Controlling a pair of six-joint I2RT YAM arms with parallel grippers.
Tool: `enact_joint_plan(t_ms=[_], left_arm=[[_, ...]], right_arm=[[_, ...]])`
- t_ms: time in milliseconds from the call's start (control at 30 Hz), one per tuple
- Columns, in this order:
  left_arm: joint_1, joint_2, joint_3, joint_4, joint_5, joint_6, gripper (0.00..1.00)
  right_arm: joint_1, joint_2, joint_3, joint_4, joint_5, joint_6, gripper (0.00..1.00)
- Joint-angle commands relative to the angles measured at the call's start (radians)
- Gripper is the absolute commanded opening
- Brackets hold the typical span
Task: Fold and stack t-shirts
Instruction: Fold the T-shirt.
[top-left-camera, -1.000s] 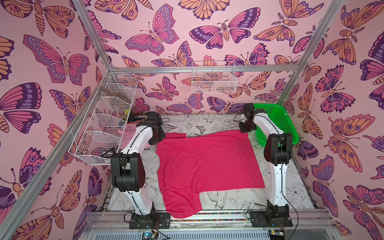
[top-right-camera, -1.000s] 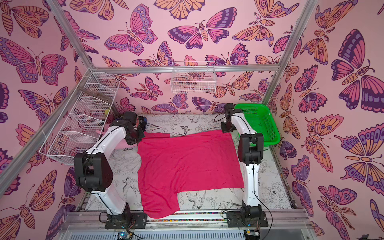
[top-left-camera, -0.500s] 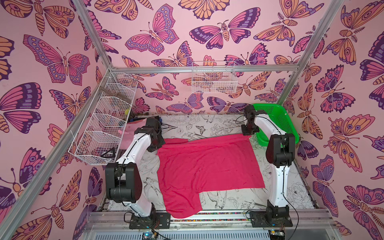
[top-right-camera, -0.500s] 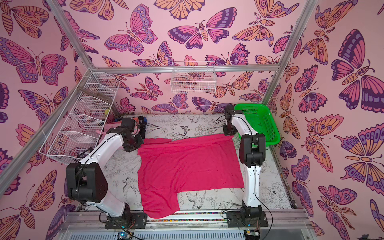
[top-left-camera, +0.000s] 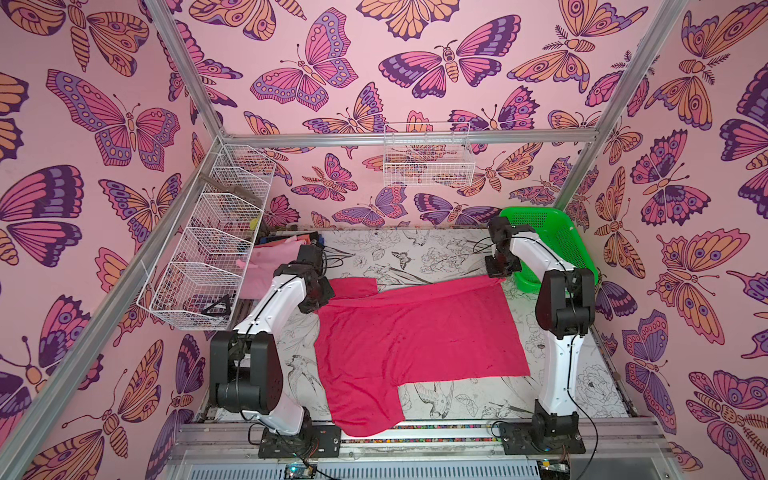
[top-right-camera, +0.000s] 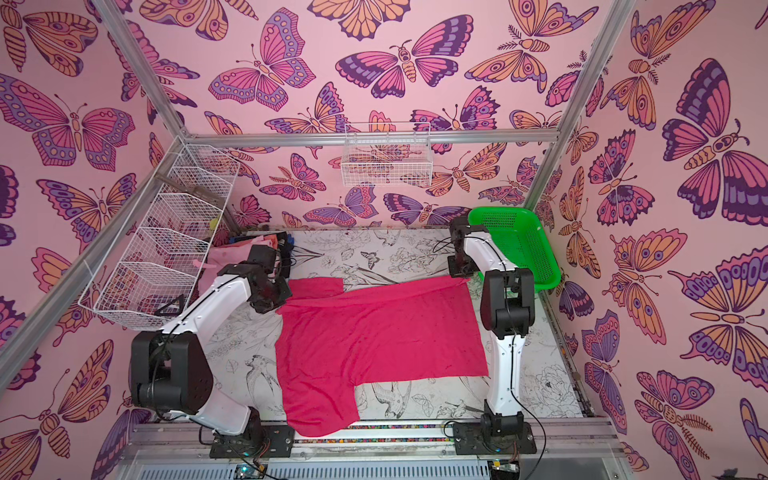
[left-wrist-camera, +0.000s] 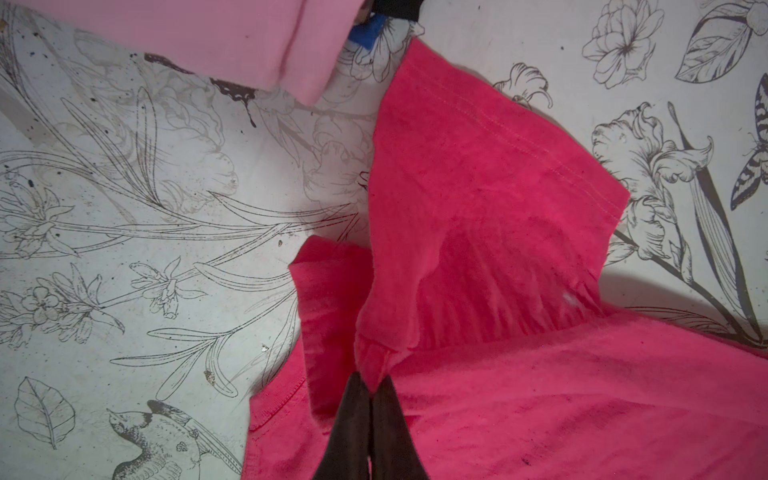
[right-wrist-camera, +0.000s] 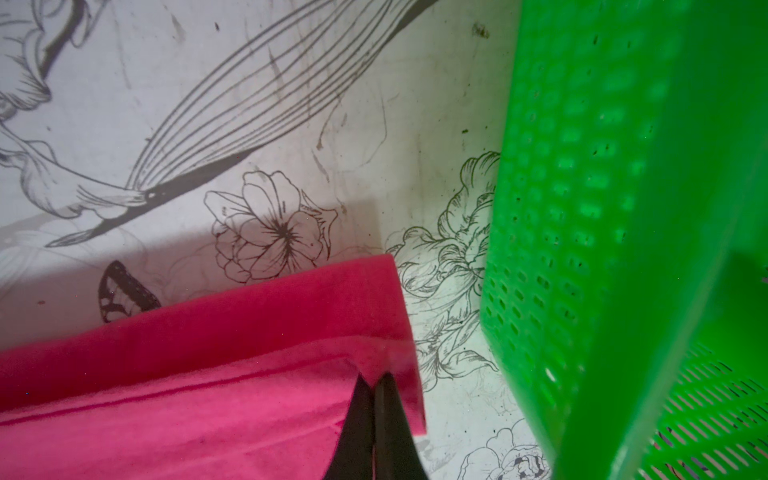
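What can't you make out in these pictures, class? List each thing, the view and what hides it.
1. Left end effector: hidden under its own wrist in both top views; only the tips show in the left wrist view.
2. Shirt pile: in a top view, partly screened by wire baskets and the left arm; count unclear.
3. Green basket: blurred and cut off by the edge in the right wrist view.

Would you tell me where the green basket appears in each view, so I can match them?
In a top view: green basket at the table's far right corner.
In a top view: the same corner.
Left wrist: not in it.
Right wrist: its mesh wall, beside the crimson t-shirt's corner.
Shared landmark: the crimson t-shirt.
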Motion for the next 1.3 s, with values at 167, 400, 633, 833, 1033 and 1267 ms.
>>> enact_joint_plan(t_ms=[167,400,633,833,1033,1267], left_arm=[[-0.006,-0.047,-0.05,0.015,-0.02,-0.023,0.0],[-0.006,-0.064,-0.071,0.018,-0.028,-0.029,0.0],[-0.006,-0.065,-0.088,0.023,-0.027,-0.038,0.0],[-0.005,-0.064,-0.099,0.029,-0.025,-0.041,0.0],[-0.005,-0.063,-0.099,0.031,-0.026,-0.041,0.0],[-0.005,-0.071,-0.1,0.03,-0.025,-0.038,0.0]], right_arm=[[0.003,-0.026,-0.006,-0.028,0.022,0.014,0.0],[0.006,-0.027,-0.012,-0.04,0.011,0.018,0.0],[0.013,-0.057,-0.035,-0.044,0.011,0.017,0.01],[0.021,-0.091,-0.079,-0.036,0.014,0.017,0.09],[0.026,-0.118,-0.109,-0.033,0.01,0.011,0.1],[0.029,-0.124,-0.126,-0.035,-0.003,0.006,0.25]])
